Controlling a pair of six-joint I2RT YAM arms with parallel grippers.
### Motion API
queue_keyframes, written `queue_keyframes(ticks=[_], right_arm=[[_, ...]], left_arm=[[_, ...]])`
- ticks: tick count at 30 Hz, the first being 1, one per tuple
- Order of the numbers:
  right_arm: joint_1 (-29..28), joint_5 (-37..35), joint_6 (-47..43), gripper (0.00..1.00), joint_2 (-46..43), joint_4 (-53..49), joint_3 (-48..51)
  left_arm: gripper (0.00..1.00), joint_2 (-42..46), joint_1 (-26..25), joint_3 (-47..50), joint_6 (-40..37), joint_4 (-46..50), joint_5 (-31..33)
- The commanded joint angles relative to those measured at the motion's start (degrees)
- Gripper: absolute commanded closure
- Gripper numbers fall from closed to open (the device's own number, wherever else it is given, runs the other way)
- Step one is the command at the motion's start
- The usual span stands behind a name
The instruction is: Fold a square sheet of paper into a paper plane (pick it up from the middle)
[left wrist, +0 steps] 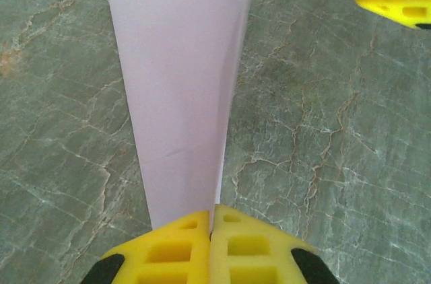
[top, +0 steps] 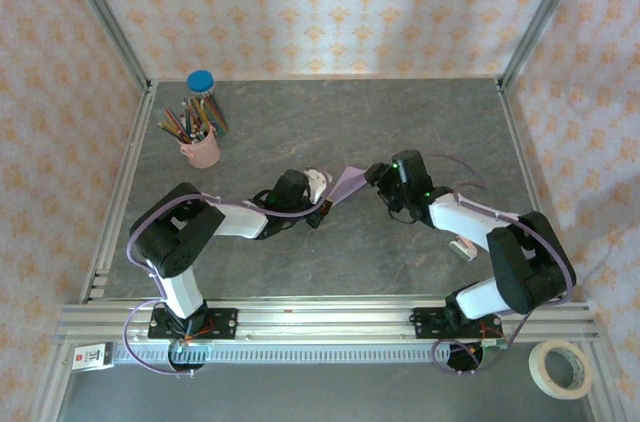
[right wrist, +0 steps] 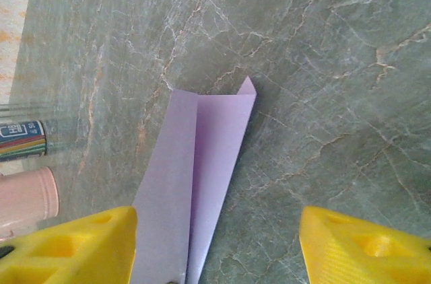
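Above the middle of the worktop [top: 400,122], well apart from every edge, the square sheet of paper [left wrist: 182,82] is hanging in the air as a long narrow strip, its layers lying over each other along a lengthwise crease. The left claw [left wrist: 211,223] is pinching one short end, its yellow pads pressed fully together on the paper. This is probably keeping the layers from springing apart while the free end is reaching toward the other arm. The right claw [right wrist: 217,230] is gaping wide around that free end and gripping nothing. The strip is running between its pads, close by one of them, though I cannot tell whether it is touching. It seems to be lining up to take or crease the strip. Toward the far left corner, the pink pencil cup [top: 203,147] is standing well out of the way.
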State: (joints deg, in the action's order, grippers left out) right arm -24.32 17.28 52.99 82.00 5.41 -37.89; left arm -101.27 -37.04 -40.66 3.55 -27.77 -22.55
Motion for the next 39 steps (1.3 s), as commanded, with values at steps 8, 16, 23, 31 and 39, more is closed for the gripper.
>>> queue_keyframes(ticks=[8, 16, 23, 31, 39], right_arm=[[0.2, -2.1, -2.8, 0.33, -2.1, 1.4, 1.9], [0.2, -0.9, -5.2, 0.3, -1.4, 2.9, 2.5], [-0.2, 0.2, -11.1, 0.21, -0.2, 5.3, 3.3], [-2.7, -0.4, -17.1, 0.18, 3.8, 3.8, 0.4], [-4.9, 0.4, -20.8, 0.18, 9.2, 2.1, -3.8]], left_arm=[[0.98, -2.6, 2.3, -1.5, 3.9, 0.1, -9.8], [0.99, -4.4, 3.7, -4.2, 6.3, 3.1, -13.0], [1.0, -6.1, 5.6, -7.6, 9.7, 6.9, -17.8], [1.0, -7.8, 7.1, -10.4, 15.2, 8.0, -23.9], [1.0, -10.6, 8.8, -10.8, 21.9, 5.9, -27.8]])
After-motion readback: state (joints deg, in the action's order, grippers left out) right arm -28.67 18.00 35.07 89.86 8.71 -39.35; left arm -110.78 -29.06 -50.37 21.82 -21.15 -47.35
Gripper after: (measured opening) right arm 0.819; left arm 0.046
